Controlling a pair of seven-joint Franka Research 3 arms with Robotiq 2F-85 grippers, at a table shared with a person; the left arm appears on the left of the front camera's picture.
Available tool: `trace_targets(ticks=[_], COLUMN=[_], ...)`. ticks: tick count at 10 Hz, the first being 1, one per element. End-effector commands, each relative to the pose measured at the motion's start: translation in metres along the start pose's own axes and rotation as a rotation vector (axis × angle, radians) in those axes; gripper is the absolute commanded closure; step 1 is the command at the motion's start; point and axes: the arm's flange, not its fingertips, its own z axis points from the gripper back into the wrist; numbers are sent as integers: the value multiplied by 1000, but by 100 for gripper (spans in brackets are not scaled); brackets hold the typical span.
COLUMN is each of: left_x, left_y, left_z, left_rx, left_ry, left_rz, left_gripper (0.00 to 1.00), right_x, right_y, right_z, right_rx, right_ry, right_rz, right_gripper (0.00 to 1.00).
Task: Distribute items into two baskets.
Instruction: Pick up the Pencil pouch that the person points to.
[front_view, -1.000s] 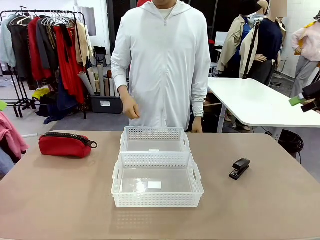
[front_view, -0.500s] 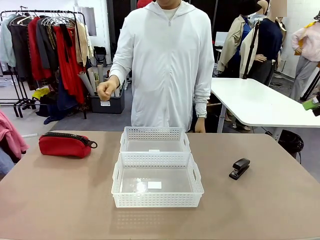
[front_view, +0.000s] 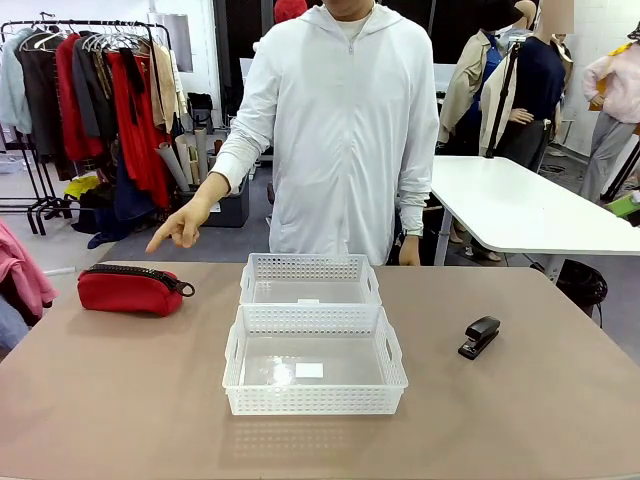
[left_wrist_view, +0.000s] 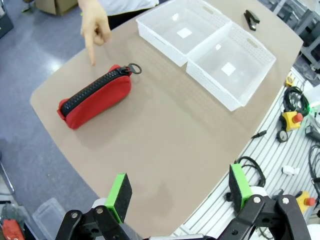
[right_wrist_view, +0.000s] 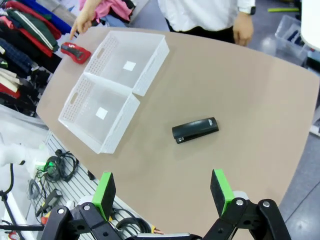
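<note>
Hovering high over the desk (front_view: 120, 400), my left pincer (left_wrist_view: 179, 189) stands wide apart with nothing between its green pads, and my right pincer (right_wrist_view: 162, 191) is just as wide and grips nothing. Two white baskets sit in the middle with their long sides touching: the near basket (front_view: 315, 398) on my side, the far basket (front_view: 308, 267) toward the person. Each shows a small white label on its bottom. The red pouch (front_view: 130, 290) lies on the left part of the desk, zipper up, its ring-ended strap turned toward the baskets, well apart from them. The black stapler (front_view: 480, 336) lies on the right part, near the near basket's right end but apart from it, on bare desk ahead of my right pincer. The person, in a white hooded jacket, stands at the far edge; one hand (front_view: 185, 222) hangs above the desk just beside the pouch, forefinger pointing down at it, not touching. The other hand (front_view: 407, 252) hangs low at the desk's far edge, behind the far basket's right end.
</note>
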Motion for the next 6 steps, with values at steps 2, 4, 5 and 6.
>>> trace_targets(ticks=[2,4,5,6], left_x=[-4,-2,-2,-2], left_y=[-4,-4,-4,-3], left_z=[3,3,3,4], left_rx=[-6,-9,-9,-8], left_ry=[-13,-27,-27,-31], left_rz=[-46,-59,-62,-61], left_gripper=[0,0,0,0], right_x=[-5,-2,-1,-1], right_y=[1,2,2,2], right_z=[1,2,2,2], right_rx=[21,24,27,29], right_ry=[-16,-33,-37,-37], right_rz=[59,58,57,56], right_gripper=[0,0,0,0])
